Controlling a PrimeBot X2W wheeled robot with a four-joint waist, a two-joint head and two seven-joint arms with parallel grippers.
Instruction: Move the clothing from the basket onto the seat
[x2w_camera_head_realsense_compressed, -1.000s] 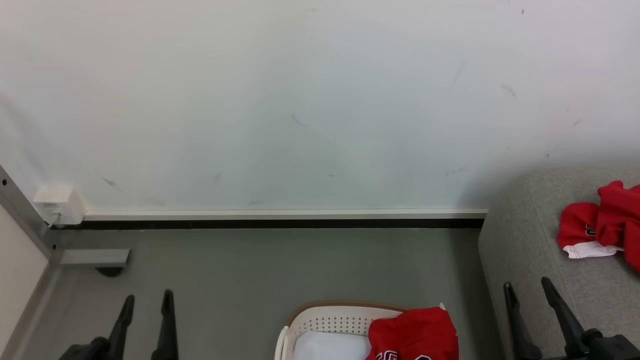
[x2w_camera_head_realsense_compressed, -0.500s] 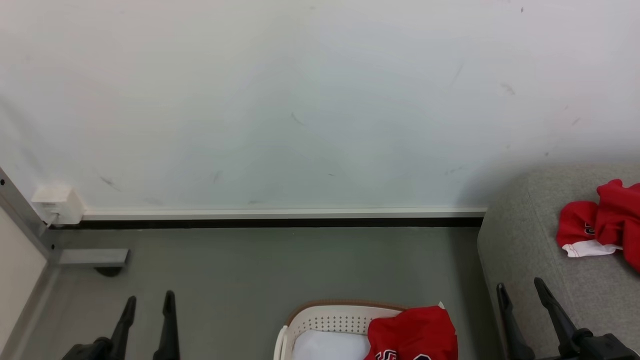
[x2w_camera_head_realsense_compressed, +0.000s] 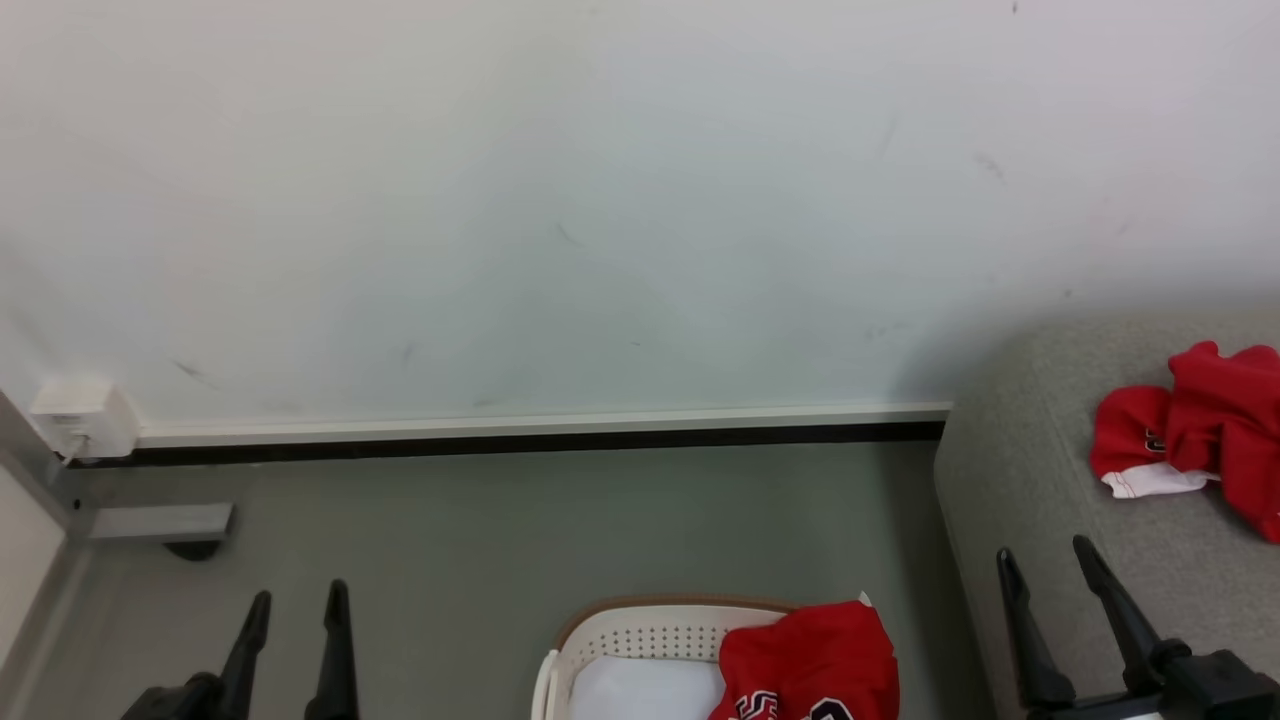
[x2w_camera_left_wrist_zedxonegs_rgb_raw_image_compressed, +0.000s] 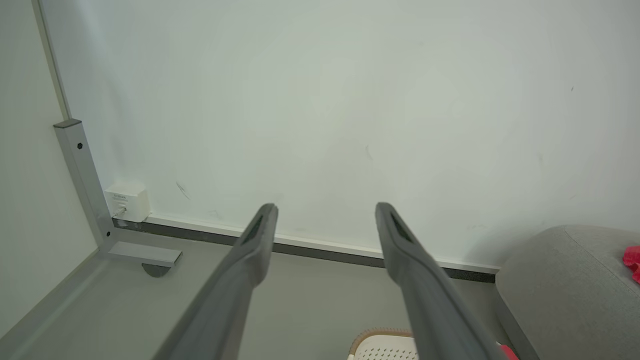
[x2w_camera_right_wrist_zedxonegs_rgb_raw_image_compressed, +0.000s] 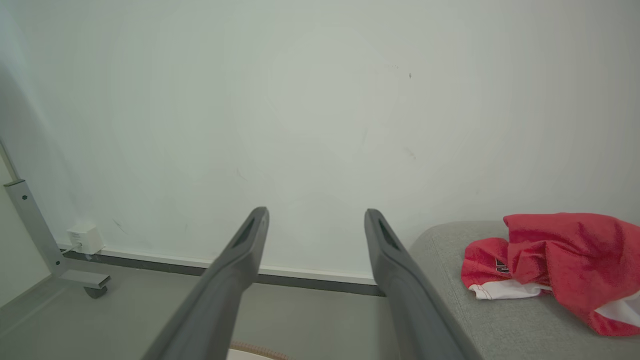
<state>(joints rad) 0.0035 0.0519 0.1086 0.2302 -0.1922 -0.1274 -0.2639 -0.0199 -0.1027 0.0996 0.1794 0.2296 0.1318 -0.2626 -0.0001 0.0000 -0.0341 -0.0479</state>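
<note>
The clothing (x2w_camera_head_realsense_compressed: 808, 660) is two red jerseys that lie in separate places, in a room with a white wall (x2w_camera_head_realsense_compressed: 600, 200) and a grey floor (x2w_camera_head_realsense_compressed: 500, 520). In the head view the grey seat (x2w_camera_head_realsense_compressed: 1010, 480) stands at 3 o'clock against the wall, and the white basket (x2w_camera_head_realsense_compressed: 640, 635) sits on the floor at 6 o'clock, near the seat. One jersey (x2w_camera_head_realsense_compressed: 1200, 430) lies crumpled on the seat with white trim showing. The other jersey (x2w_camera_head_realsense_compressed: 840, 630) hangs over the basket's side nearest the seat and shows dark numerals. The left tool (x2w_camera_head_realsense_compressed: 300, 592) at 7 o'clock and the right tool (x2w_camera_head_realsense_compressed: 1042, 548) at 4 o'clock both have their fingers spread and hold nothing. A small white box (x2w_camera_head_realsense_compressed: 75, 415) is on the wall at 9 o'clock.
</note>
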